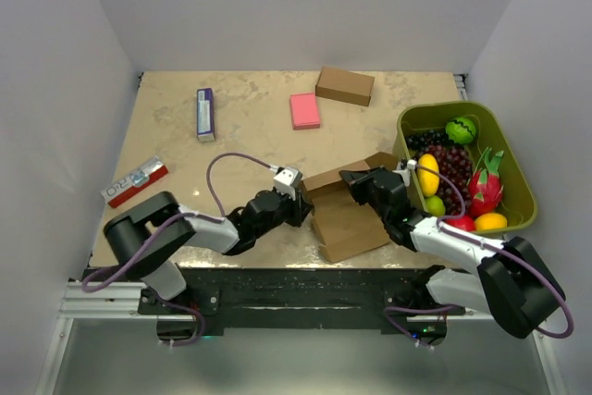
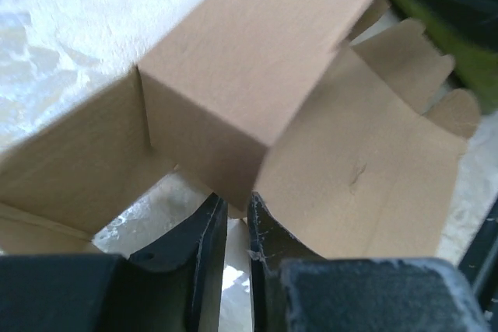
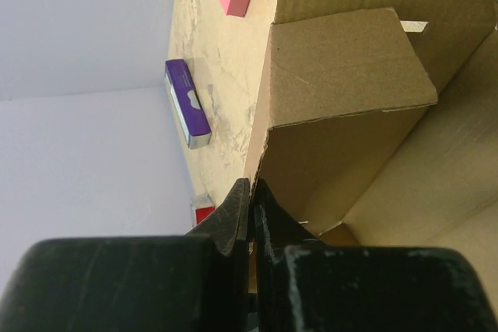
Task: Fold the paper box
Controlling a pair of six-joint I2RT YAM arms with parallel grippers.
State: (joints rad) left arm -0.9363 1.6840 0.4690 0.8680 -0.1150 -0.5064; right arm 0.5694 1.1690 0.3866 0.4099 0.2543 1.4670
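Jaws on my left gripper stood a narrow slit apart, with bare tabletop showing through the gap and nothing caught between them. Those on my right gripper were pressed flat together. The paper box sat half-erected directly ahead of both sets of tips. Its lower corner hung just above the left tips, one wall running away to their left and a loose flap spreading to their right. A raised end panel stood just beyond the right tips, its cut edge running down to them. Whether a sheet was nipped in the right pair I could not tell. My worry, judging from this, was the left side: so slim a gap was aimed at a folded corner rather than a single edge. A forward nudge would likely butt that corner and shove the whole box along the tabletop, or crumple the crease, instead of catching a wall. If the right pair did hold an edge, such a shove would pull against it and could tear or kink the thin card. If it held nothing, the box was free to skate toward the green basket off to the right of the right jaws, and the upright panels could flop flat.
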